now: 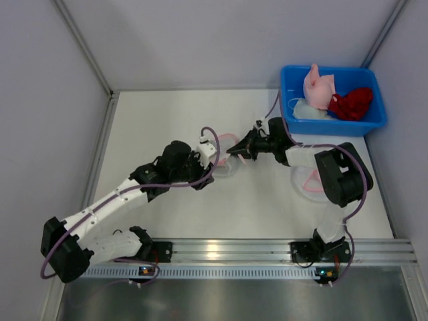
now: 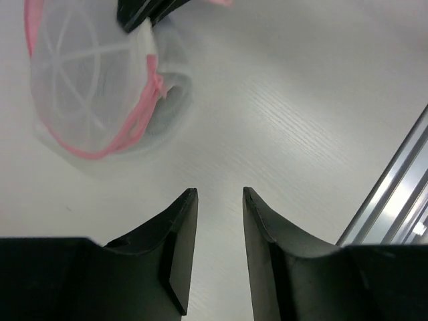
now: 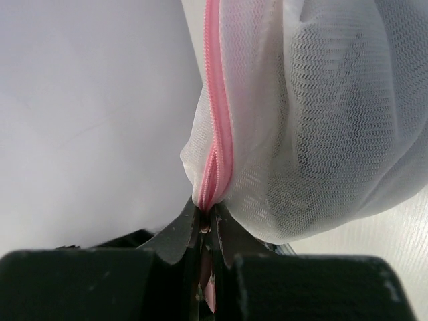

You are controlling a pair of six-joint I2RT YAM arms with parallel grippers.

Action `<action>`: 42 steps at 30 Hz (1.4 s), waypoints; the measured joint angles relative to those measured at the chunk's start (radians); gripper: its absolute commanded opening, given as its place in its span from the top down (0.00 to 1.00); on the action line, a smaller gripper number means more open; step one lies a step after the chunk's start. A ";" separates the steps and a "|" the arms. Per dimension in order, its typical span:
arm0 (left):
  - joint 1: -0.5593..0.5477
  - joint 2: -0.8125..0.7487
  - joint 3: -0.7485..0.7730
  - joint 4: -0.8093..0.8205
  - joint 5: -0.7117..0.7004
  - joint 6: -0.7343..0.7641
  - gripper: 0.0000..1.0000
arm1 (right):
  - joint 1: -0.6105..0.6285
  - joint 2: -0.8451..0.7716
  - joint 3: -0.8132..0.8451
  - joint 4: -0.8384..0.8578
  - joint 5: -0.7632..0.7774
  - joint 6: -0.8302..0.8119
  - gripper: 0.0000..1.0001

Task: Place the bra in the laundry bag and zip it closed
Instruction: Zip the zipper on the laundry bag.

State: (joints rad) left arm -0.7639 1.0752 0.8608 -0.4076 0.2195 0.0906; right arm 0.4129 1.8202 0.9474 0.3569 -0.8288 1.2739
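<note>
The laundry bag (image 2: 87,87) is white mesh with a pink zipper (image 3: 217,114) and lies on the table in mid-scene (image 1: 226,167). My right gripper (image 3: 207,214) is shut on the bag's pink zipper end, and the bulging mesh hangs right in front of it. From above, the right gripper (image 1: 235,152) sits at the bag's right end. My left gripper (image 2: 221,200) stands open and empty over bare table, a short way off the bag, and shows in the top view (image 1: 211,160). I cannot make out the bra; whether it lies inside the bag is unclear.
A blue bin (image 1: 374,120) at the back right holds a pink garment (image 1: 317,87), a red one (image 1: 353,103) and something white. A pink-edged item (image 1: 309,182) lies under the right arm. The metal rail (image 2: 394,200) runs along the near edge. Grey walls enclose the table.
</note>
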 measured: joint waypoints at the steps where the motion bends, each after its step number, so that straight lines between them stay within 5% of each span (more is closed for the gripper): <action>1: 0.031 0.009 -0.008 0.000 0.008 -0.045 0.61 | -0.005 0.000 -0.014 0.039 0.006 0.035 1.00; 17: 0.121 0.225 -0.097 0.273 0.048 -0.535 0.56 | 0.037 0.000 -0.073 0.237 0.041 0.238 1.00; 29: 0.186 0.232 -0.205 0.551 0.043 -0.623 0.49 | 0.051 0.000 -0.086 0.244 0.045 0.246 1.00; 42: 0.232 0.233 -0.268 0.699 0.054 -0.676 0.61 | 0.071 0.003 -0.092 0.270 0.058 0.291 1.00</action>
State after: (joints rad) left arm -0.5316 1.3087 0.5926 0.2913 0.2733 -0.5854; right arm 0.4843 1.8229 0.8558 0.6266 -0.7708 1.5654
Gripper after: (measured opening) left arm 0.425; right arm 0.041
